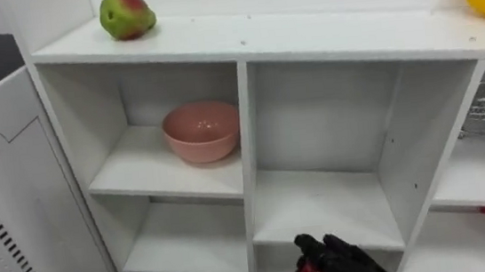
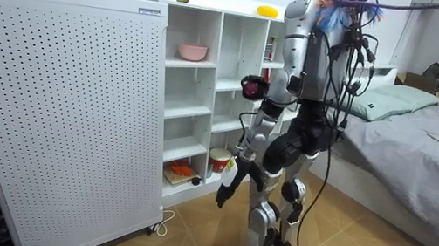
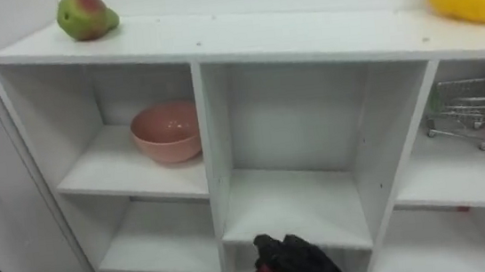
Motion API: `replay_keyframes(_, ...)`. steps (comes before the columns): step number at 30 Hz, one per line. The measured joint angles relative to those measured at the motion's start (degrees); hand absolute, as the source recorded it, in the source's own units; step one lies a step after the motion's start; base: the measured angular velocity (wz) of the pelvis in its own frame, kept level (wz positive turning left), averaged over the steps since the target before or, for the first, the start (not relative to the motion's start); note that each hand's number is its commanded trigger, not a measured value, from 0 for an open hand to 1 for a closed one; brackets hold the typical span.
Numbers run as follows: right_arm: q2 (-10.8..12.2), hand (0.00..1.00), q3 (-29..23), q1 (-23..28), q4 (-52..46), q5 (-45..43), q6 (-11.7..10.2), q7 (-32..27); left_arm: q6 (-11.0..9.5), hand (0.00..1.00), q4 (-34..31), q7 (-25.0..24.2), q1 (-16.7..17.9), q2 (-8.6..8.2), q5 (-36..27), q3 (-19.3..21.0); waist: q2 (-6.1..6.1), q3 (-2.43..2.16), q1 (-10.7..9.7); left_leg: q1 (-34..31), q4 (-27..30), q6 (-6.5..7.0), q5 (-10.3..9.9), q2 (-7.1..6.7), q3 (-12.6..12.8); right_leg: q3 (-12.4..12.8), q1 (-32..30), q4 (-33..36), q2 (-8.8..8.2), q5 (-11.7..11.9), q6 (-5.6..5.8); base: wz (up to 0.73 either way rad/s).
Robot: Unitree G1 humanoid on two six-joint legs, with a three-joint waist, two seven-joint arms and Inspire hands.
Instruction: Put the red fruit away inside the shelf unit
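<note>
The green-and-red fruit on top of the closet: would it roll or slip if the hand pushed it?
The green-and-red fruit looks rounded but lopsided, so it would probably wobble rather than roll straight on the flat closet top. Its skin looks smooth, perhaps slippery for a grasp.
</note>
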Motion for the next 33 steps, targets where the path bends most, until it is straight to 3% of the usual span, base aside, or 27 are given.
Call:
replay_keyframes(6,0.2,1.0,-2.1,-4.7,11.9,12.3,-0.4,-0.8,0.1,0.0,0.0,-0.3,-0.7,-0.13,-4.8,-1.9,0.04,0.27,1.0,-8.6,4.0,1.01,0.5,-2.33,0.3,1.0,-10.1,7.5,-3.25,-2.0,0.27,0.1)
replay_keyframes(9,0.4,1.0,-5.6,-7.2,15.2,16.9,-0.4,-1.1,0.5,0.0,-0.6,-0.2,-0.8,-0.12,-5.0,-2.7,0.25,0.78,1.2,-12.6,5.9,1.46,0.4,-2.83,0.6,0.7,-14.0,10.2,-4.44,-2.6,0.44,0.24)
replay_keyframes(12,0.7,1.0,-9.5,-11.5,19.3,21.2,-0.4,-2.5,1.1,0.0,-0.6,-0.1,-0.8,-0.54,-9.2,-4.1,0.73,1.28,1.8,-16.7,8.0,1.56,0.4,-2.85,0.8,0.7,-17.7,11.3,-4.57,-2.1,0.38,0.03)
replay_keyframes(17,0.2,1.0,-14.7,-15.3,21.2,25.9,-0.4,-4.1,1.8,0.0,-0.5,-0.4,-0.9,-1.06,-12.9,-4.0,1.16,1.25,3.2,-21.7,10.4,1.7,0.3,-2.71,1.1,0.7,-22.2,12.6,-4.76,-1.6,-0.07,0.03)
replay_keyframes(22,-2.6,1.0,-15.8,-17.5,21.7,26.0,-0.4,-6.2,1.9,0.0,-0.6,-0.1,-1.1,-1.11,-20.1,-5.4,1.83,1.09,5.0,-25.5,12.2,2.0,0.2,-2.66,3.4,1.2,-26.4,15.2,-5.7,-1.7,-0.02,-0.01)
replay_keyframes(33,-7.9,1.0,-15.8,-25.3,24.0,26.6,-0.4,-11.5,1.6,0.0,-7.6,0.1,-1.2,-0.59,-20.6,-8.1,1.54,1.14,7.7,-34.2,17.0,2.72,-0.2,-3.26,4.4,1.5,-35.4,20.4,-7.65,-3.0,-0.21,0.06)
